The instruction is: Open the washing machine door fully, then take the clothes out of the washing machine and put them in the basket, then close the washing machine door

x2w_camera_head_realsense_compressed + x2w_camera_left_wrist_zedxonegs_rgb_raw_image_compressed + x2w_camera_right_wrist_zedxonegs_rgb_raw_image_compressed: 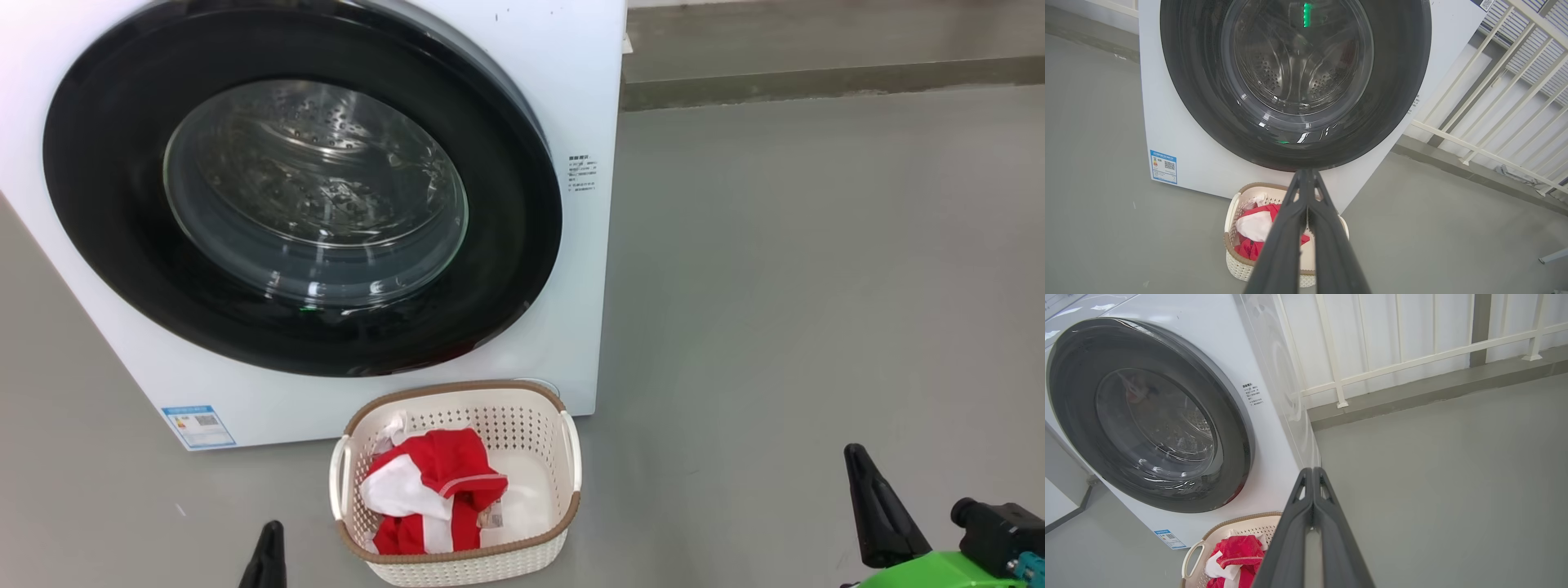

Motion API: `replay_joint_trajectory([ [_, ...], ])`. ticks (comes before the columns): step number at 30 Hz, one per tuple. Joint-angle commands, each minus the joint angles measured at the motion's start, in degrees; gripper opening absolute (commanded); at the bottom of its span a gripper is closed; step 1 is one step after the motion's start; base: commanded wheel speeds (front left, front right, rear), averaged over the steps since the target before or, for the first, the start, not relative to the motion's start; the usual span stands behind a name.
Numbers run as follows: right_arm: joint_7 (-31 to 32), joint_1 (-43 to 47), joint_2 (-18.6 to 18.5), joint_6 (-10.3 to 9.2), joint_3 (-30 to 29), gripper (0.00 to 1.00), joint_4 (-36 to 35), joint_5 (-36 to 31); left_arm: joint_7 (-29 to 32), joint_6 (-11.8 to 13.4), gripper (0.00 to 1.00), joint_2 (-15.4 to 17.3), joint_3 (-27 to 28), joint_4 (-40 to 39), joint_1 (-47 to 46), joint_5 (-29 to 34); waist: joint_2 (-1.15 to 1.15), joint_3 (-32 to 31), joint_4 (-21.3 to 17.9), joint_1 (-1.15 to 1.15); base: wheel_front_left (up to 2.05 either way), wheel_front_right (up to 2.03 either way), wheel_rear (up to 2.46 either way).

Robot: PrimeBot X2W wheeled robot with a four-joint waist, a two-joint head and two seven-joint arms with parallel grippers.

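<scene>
Head view, read left to right

- A small blue label (198, 426) sat on the lower left corner of the washing machine (584, 73), a white box standing on the grey floor (816, 286)
- The left end effector (267, 547) showed at the bottom edge as one dark point, near the basket's left side and apart from it. In the left wrist view I saw its two fingers (1286, 232) pressed together right to the tip: clenched, empty
- The washing machine door (98, 204) lay shut, flat against the machine front. Through its glass window I could see the perforated steel drum (326, 147)
- The basket (457, 559) stood on the floor just before the machine's lower right corner, below the door
- The clothes (445, 478) lay bunched in the basket's left half: red fabric with white panels, and a small white piece at the back left. A paper label (490, 516) showed on the basket bottom beside them
- The right end effector (873, 498) pointed up at the lower right, well apart from the basket. In the right wrist view its fingers (1290, 539) met along their length: clenched, empty
- A white railing (1412, 359) ran behind the machine, to its right
</scene>
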Motion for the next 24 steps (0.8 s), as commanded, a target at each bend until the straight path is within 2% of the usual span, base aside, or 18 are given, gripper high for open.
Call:
replay_joint_trajectory([
  [1,0.27,-2.82,-0.69,-0.06,-0.14,0.0,-1.31,2.05,0.3,-0.4,0.0,0.47,1.11,-1.07,-2.81,-1.92,0.0,0.08,0.06,-0.01,0.0,0.0,0.0],
  [24,3.99,-5.01,-0.95,-0.09,-0.44,0.0,-0.31,17.58,3.93,-1.71,0.0,0.64,2.37,0.5,-5.29,-16.5,0.0,1.11,0.74,-0.01,0.0,0.0,0.0],
])
